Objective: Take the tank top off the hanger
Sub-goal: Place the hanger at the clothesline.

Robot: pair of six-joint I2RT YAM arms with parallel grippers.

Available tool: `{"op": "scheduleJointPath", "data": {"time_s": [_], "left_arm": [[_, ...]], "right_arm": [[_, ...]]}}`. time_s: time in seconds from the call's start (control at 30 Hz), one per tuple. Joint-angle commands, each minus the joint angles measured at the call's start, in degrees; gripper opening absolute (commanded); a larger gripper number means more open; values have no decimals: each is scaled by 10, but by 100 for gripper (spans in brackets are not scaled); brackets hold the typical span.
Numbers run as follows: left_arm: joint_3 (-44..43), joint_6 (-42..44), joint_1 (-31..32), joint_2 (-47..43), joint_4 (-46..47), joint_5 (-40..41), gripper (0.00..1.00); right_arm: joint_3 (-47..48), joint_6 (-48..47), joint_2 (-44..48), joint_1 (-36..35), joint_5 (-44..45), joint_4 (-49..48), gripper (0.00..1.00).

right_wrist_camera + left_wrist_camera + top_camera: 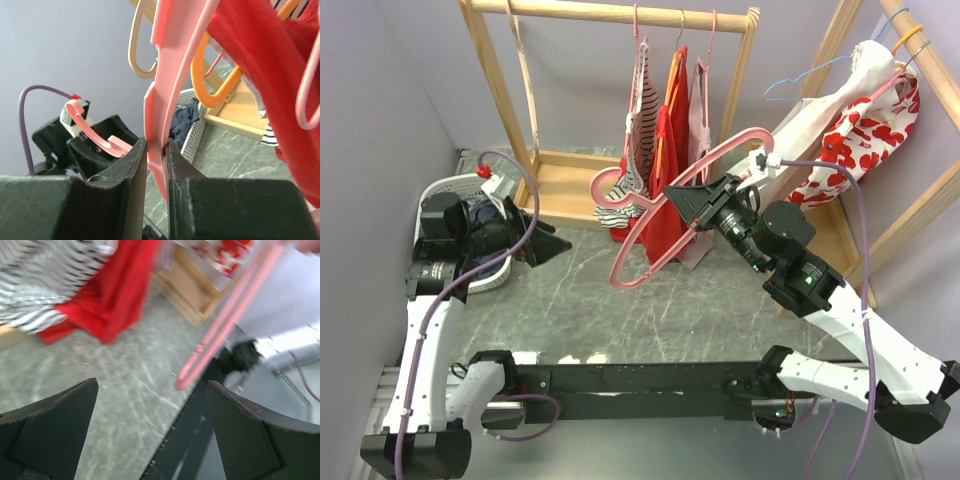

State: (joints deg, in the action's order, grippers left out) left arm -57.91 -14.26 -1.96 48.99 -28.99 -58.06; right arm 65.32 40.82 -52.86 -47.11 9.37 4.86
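Behind pink hanger (167, 55), hanging clothes (665, 160), wooden rack (610, 14)

Top view: bright, even, diffuse light, looks overhead. Only soft shadows under the arms on the worktop (650, 290). Sharp throughout.
Left wrist: heavy motion blur. Striped cloth (45, 285), red cloth (115, 295) and pink hanger (220, 335) are all smeared. Blown-out white patch near the right edge. Left tool (152, 390) fingers (50, 435) are dark with crisper edges.
Right wrist: close-up hanger slightly soft, wall evenly lit, right tool (156, 150) underexposed.
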Motion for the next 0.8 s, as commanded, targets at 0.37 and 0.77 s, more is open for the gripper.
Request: {"op": "scheduleJointPath", "data": {"time_s": [0.37,0.77], "left_arm": [[10,-109,236,22,235,70,97],[44,-117,374,30,318,337,79]], "right_arm": [[32,57,-44,10,-63,-39,2],[2,96,-37,48,-109,-67,3]]}}
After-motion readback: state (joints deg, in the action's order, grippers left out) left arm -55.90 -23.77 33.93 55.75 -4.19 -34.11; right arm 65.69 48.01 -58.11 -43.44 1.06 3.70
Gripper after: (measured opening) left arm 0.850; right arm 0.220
